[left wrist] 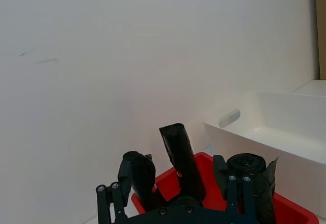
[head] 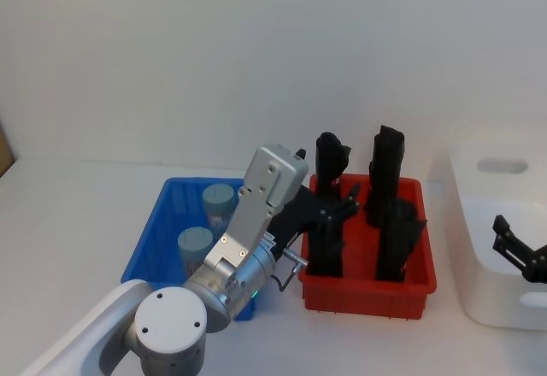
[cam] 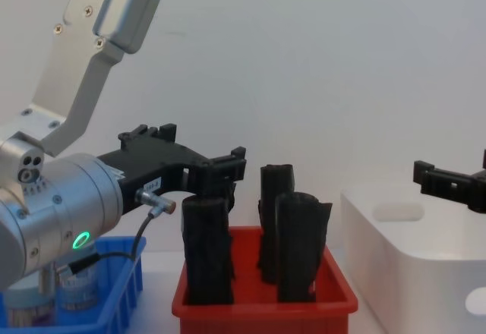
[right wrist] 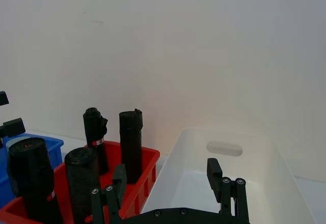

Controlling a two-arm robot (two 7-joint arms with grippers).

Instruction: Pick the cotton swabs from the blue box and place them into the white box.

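Observation:
The blue box (head: 147, 237) stands at the left and holds two cotton swabs jars (head: 219, 201) (head: 195, 243), also seen low in the chest view (cam: 74, 290). My left gripper (head: 346, 202) is open and empty. It hangs over the red bin's near-left part, to the right of the blue box, and in the left wrist view (left wrist: 173, 197) black rolls stand beyond its spread fingers (left wrist: 108, 199). The white box (head: 502, 167) sits at the far right. My right gripper (head: 506, 239) hovers open and empty above it (right wrist: 168, 189).
A red bin (head: 367, 295) with several tall black rolls (head: 389, 179) stands between the blue box and the white box. A plain white wall rises behind the table. The left arm's silver links (head: 256, 214) cover the blue box's right side.

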